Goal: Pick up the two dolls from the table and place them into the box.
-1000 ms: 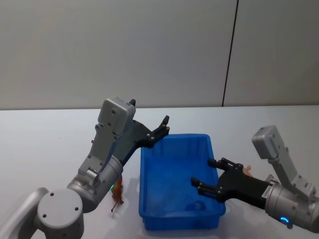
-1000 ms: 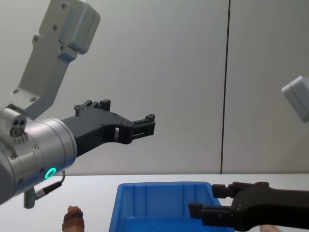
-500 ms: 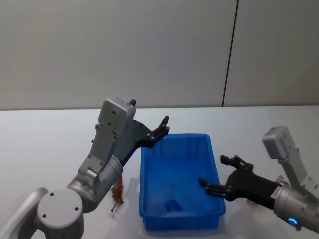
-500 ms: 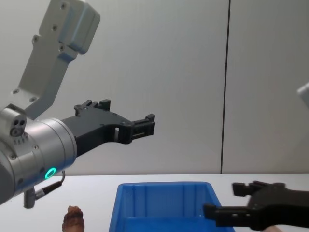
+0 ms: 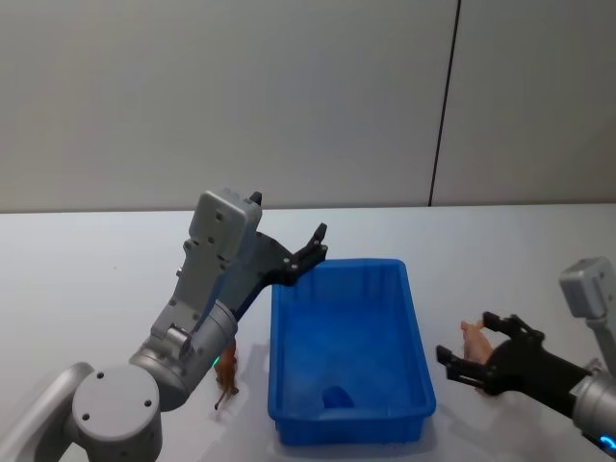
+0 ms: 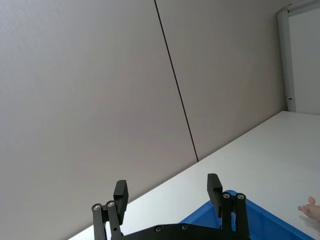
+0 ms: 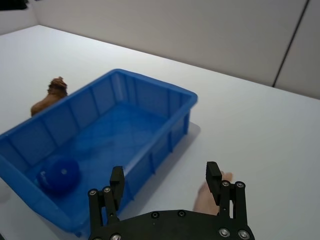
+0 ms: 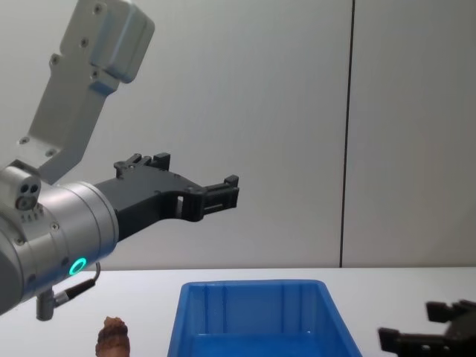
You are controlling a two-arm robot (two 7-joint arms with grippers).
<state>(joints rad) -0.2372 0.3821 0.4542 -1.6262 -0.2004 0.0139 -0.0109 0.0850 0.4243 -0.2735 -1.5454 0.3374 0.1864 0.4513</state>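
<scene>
Lower centre of head view: box [image 5: 351, 327], bright blue, ribbed inner walls, on the white table [image 5: 96, 269]
Inside box: one small blue round object [image 5: 334, 396], near the wall at the bottom of the frame
Brown doll: reddish-brown doll [image 5: 226, 373] stands upright on the table just left of the box, outside it, partly hidden behind the left arm; chest view has it at lower left
Pink doll: pale pink doll [image 5: 473, 337] on the table right of the box, apart from its wall
Right gripper: right gripper [image 5: 464, 336] low at lower right of frame, fingers spread wide, pink doll right at them; right wrist view has one finger overlapping the doll; contact cannot be told
Left gripper: left gripper [image 5: 316, 245] raised above the box's upper-left corner, fingers apart, holding nothing
Lights: green ring glows on the left arm, blue light on the right arm
In the way: left arm covers the table left of the box
Background: grey panel wall [image 5: 289, 96] with a dark vertical seam [image 5: 443, 96] in the upper right of the frame
</scene>
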